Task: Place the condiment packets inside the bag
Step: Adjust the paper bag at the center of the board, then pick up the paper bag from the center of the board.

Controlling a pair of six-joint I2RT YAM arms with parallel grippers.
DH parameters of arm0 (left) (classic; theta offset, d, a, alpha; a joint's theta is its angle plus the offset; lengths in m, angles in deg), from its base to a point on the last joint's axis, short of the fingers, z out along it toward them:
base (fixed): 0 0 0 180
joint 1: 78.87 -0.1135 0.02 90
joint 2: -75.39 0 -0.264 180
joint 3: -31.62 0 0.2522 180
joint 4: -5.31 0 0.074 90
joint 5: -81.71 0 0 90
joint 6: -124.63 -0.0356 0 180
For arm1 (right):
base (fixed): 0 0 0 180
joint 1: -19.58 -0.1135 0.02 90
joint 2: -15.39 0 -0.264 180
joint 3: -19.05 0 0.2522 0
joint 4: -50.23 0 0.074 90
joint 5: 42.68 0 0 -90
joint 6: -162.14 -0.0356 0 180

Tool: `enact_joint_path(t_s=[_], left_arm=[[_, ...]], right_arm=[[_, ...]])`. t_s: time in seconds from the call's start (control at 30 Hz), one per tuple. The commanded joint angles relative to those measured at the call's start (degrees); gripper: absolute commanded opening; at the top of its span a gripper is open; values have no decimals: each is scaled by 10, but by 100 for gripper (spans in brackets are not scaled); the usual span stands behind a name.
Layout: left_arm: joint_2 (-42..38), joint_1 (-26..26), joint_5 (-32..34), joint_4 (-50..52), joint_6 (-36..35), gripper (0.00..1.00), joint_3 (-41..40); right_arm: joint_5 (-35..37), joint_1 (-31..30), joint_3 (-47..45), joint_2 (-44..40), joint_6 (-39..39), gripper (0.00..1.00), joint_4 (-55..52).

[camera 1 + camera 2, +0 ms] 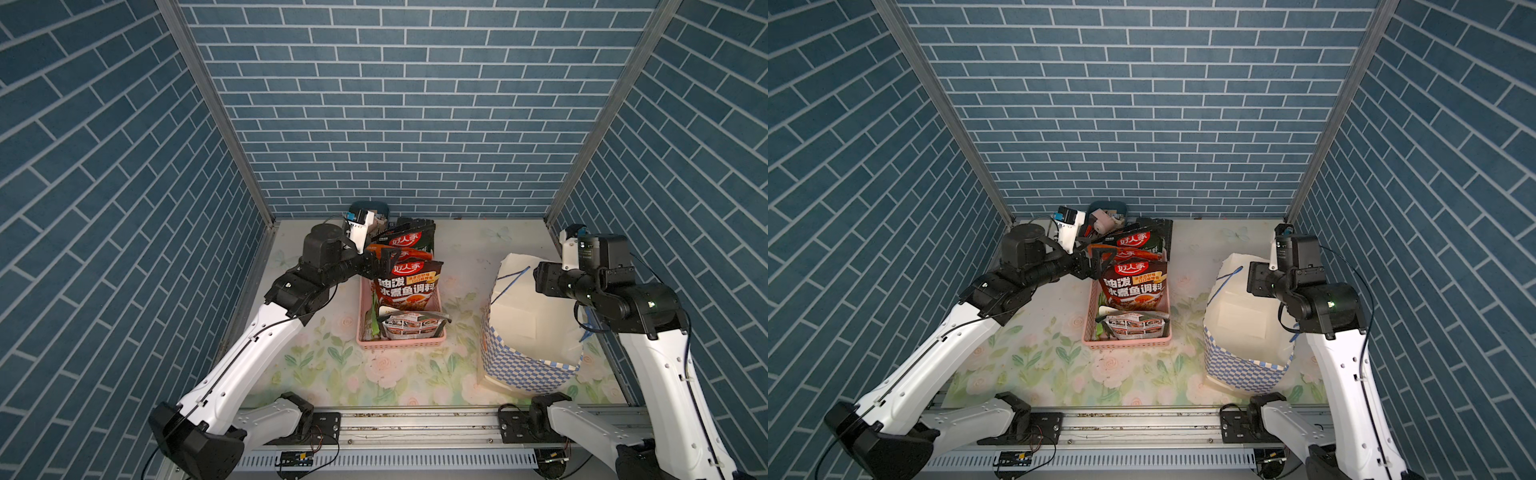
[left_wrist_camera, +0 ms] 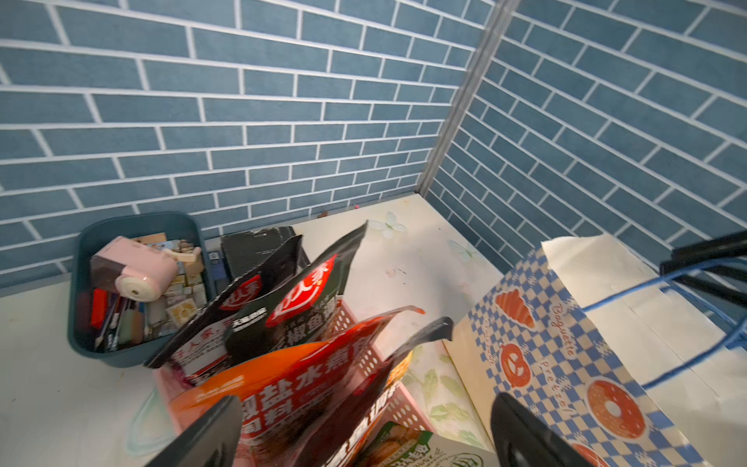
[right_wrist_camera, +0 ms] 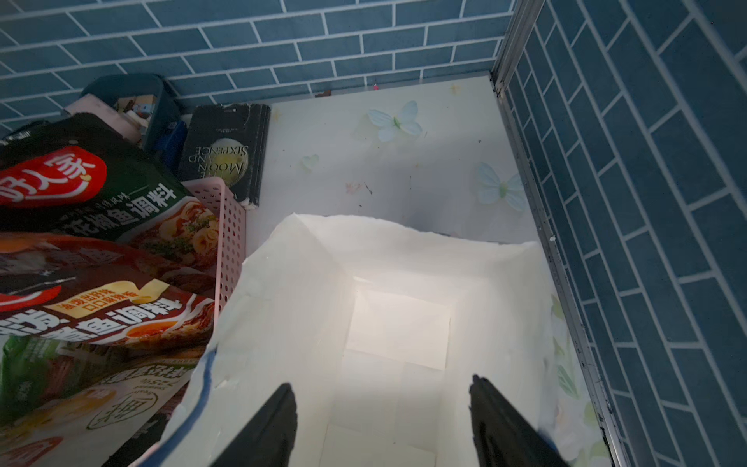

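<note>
Condiment packets (image 1: 405, 286) stand upright in pink basket (image 1: 401, 344) on table (image 1: 332, 365). Bag (image 1: 528, 370) upright with mouth open, near basket on its right-arm side, apart from it. Over basket: left jaws wide open above packets, not gripping. Beside basket: right jaws open, empty, over bag.

left gripper (image 2: 364, 400): finger bases cut off by wrist-view edge | right gripper (image 3: 380, 382): same, and fingers hidden under its wrist in both top views | packets (image 1: 405, 286): rear ones overlapped, fine print unreadable | bin (image 1: 374, 204): partly behind left arm
</note>
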Motion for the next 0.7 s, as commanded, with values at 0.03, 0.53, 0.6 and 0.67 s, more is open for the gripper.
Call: enact_joint_path(t_s=[0.03,0.53,0.6,0.67], left_arm=[[1,22,64,3,-10,99,18],[-91,21,301,-49,23,100,-31],[-103,21,328,-51,23,100,-38],[-109,21,336,-50,24,100,-44]], right_arm=[[-18,1,21,2,-20,69,0],[-421,1,-80,-125,124,61,258],[-486,-1,-127,-141,111,59,340],[-519,-2,-150,-147,113,59,388]])
